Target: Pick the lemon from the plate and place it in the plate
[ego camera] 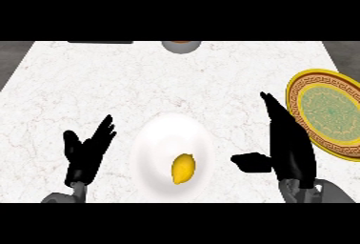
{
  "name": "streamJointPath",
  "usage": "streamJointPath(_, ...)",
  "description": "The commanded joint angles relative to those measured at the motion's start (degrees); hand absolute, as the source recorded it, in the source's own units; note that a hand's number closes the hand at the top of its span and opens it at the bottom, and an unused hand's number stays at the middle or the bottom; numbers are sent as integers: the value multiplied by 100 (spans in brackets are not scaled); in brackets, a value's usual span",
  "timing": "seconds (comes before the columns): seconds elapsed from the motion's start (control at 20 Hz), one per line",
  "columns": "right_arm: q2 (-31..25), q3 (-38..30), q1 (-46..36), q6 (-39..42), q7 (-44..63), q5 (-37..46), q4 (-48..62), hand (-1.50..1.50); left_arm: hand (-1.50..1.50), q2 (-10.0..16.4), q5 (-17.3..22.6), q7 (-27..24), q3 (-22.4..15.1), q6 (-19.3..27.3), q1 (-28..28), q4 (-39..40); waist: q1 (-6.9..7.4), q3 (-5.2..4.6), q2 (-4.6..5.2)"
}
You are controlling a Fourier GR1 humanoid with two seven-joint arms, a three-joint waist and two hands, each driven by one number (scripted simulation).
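A yellow lemon (184, 168) lies on the near part of a white plate (167, 136) in the middle of the counter. A second plate (309, 90), gold-rimmed with a green centre, sits at the right edge. My right hand (287, 143) stands open between the two plates, fingers straight and pointing away, thumb stretched toward the white plate; it touches neither the lemon nor the white plate. My left hand (88, 152) is open to the left of the white plate, fingers up, holding nothing.
The counter top is white marble (105, 81). A grey bowl-like object (181, 45) shows at the far edge, partly cut off. A dark flat object (100, 42) lies along the far left edge.
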Motion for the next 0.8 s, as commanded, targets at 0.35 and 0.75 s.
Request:
streamJointPath(0.35, 1391, 352, -1111, 1992, 1981, -389, 1092, -150, 0, 27, 25, -153, 13, -175, 156, 42, 60, 4, 38)
streamJointPath(0.75, 2671, 281, -1471, 2102, 1984, 404, 2528, -150, 0, -18, -71, 139, 76, 38, -149, 80, -38, 15, 40)
